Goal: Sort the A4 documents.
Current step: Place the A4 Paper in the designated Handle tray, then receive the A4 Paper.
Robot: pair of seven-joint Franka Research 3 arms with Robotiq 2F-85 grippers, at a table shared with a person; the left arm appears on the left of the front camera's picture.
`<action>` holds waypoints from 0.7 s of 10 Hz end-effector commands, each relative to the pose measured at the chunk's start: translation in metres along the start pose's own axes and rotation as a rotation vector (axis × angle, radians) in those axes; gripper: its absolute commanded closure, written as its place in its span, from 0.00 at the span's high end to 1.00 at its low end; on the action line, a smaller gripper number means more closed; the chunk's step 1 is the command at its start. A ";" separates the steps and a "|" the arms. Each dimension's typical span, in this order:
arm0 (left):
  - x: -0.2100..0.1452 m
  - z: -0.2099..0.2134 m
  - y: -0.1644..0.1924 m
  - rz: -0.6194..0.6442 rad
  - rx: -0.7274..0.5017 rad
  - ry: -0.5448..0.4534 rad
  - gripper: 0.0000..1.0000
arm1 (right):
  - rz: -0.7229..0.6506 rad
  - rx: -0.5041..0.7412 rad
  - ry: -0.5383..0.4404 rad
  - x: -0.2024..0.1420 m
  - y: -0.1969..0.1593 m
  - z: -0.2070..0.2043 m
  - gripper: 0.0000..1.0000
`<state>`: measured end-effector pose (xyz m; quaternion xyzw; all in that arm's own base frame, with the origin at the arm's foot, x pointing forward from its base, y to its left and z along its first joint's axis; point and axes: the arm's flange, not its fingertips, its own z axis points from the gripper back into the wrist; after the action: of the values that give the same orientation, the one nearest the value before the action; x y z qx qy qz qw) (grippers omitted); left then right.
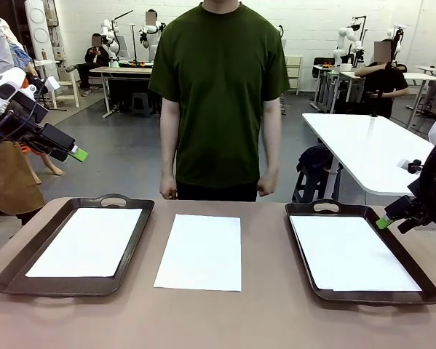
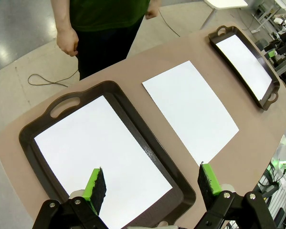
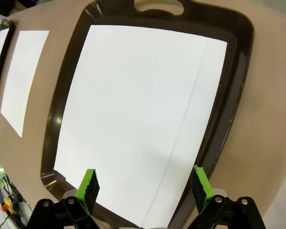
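Wide open and empty: left pincer [image 2: 152, 177], right pincer [image 3: 145, 177]. A4 documents [image 1: 199, 252] lie flat, some in both trays [image 1: 28, 256] and one on the tabletop [image 1: 218, 320] between them. The sheets look light, limp and slippery; a free corner is probably the best place to pinch.

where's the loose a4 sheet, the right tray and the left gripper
loose A4 sheet [image 1: 199, 252], front view, middle of the sheet
right tray [image 1: 378, 297], front view, near rim
left gripper [image 2: 151, 174], left wrist view, midway between fingertips

A glossy grey floor [image 1: 130, 153] stretched back to a white wall [image 1: 312, 18]; a white table [image 1: 363, 145] stood off right, another desk [image 1: 123, 70] far back left.
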<state>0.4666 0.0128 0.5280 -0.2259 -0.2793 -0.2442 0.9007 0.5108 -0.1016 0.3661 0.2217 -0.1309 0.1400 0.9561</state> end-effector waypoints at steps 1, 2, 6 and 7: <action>0.000 0.000 0.000 -0.004 0.012 -0.003 1.00 | 0.003 0.006 0.004 -0.001 0.000 0.000 1.00; 0.000 0.000 0.000 -0.004 0.012 -0.003 1.00 | 0.003 0.006 0.004 -0.001 0.000 0.000 1.00; 0.000 0.000 0.000 -0.004 0.012 -0.003 1.00 | 0.003 0.006 0.004 -0.001 0.000 0.000 1.00; 0.000 0.000 0.000 -0.004 0.012 -0.003 1.00 | 0.003 0.006 0.004 -0.001 0.000 0.000 1.00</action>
<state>0.4666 0.0128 0.5280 -0.2259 -0.2793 -0.2442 0.9007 0.5108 -0.1016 0.3661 0.2217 -0.1309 0.1399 0.9561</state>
